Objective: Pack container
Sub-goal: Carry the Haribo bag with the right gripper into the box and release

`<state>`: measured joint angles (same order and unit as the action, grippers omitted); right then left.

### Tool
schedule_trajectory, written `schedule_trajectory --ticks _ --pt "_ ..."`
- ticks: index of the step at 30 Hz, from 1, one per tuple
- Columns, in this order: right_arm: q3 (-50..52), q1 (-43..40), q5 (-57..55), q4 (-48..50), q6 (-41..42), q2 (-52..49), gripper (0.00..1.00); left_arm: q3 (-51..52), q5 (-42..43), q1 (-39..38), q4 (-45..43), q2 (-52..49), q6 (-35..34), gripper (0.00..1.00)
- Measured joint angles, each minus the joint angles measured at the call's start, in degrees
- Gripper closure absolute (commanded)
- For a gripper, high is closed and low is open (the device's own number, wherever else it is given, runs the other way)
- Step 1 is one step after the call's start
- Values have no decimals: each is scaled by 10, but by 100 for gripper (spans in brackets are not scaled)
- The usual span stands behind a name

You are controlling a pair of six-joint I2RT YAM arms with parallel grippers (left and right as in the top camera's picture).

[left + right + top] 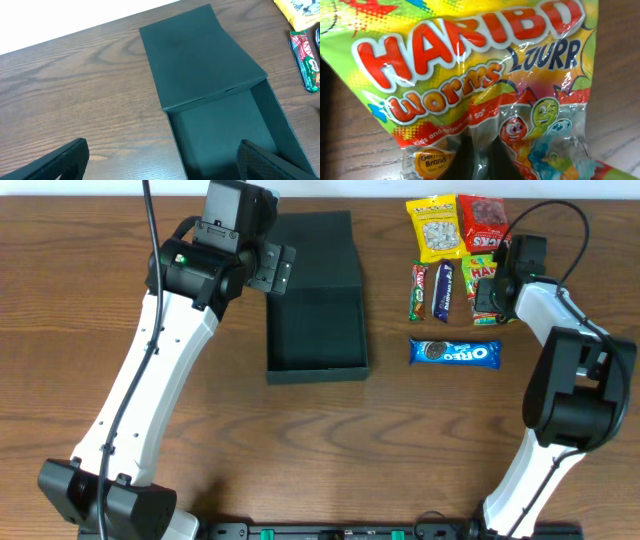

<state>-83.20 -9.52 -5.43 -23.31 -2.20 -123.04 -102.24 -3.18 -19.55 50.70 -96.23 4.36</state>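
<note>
Container [318, 300] lies open at the centre of the table [300, 460], lid flap folded back. Left gripper [162, 155], fingers apart, hovers above its left wall. Right gripper [487, 292] is against the "HARIBO Worms" bag [470, 85]; whether it is clamped cannot be told. "OREO" pack [455, 352] lies nearby.

Bright even light, soft shadows, glare on Haribo pkt [470, 75]
</note>
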Motion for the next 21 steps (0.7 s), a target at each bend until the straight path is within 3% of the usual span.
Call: schedule_trajectory --ticks 13,21 --pt "-65 0 11 -160 52 30 99 0 0 62 -3 0 0 5" --pt "-122 48 10 -163 103 247 99 0 0 90 -12 0 0 5"
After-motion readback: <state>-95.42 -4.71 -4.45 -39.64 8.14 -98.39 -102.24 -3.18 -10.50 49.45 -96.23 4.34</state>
